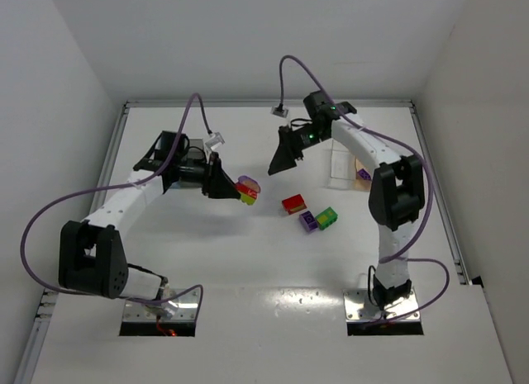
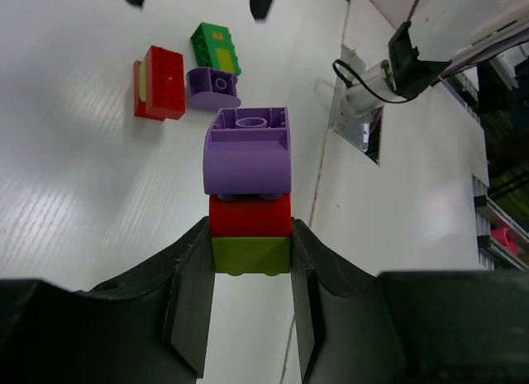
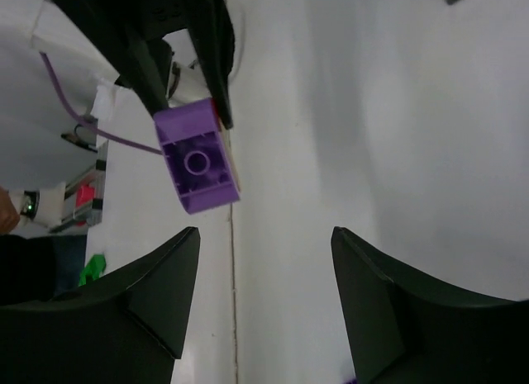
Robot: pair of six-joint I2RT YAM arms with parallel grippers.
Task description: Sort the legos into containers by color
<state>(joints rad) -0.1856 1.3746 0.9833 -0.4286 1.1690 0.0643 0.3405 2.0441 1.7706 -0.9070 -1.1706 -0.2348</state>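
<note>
Noting the left gripper (image 2: 250, 264): its black fingers are pinching the lime-green bottom brick (image 2: 250, 256) of a three-brick stack, held off the table (image 1: 248, 268). We are reading a glossy red brick (image 2: 250, 215) in the middle and, at the far end, a purple brick (image 2: 246, 157) with a rounded shoulder and a round tube showing in its open face. The right gripper (image 3: 264, 252) is hanging close by, its wedge-shaped fingers spread wide with nothing between them; its camera is catching the purple end of the same stack. Three loose legos are lying on the matte, faintly ribbed white surface between the arms: a red block (image 1: 293, 203), a small purple brick (image 1: 307, 221) and a green brick (image 1: 327, 217) with a yellow patch, the last two just beside each other. Behind the right forearm we are making out a clear bin (image 1: 340, 166). The arm is covering most of a tan bin (image 1: 362, 171) beside it; a purple piece is showing inside, its shape too small to tell
</note>
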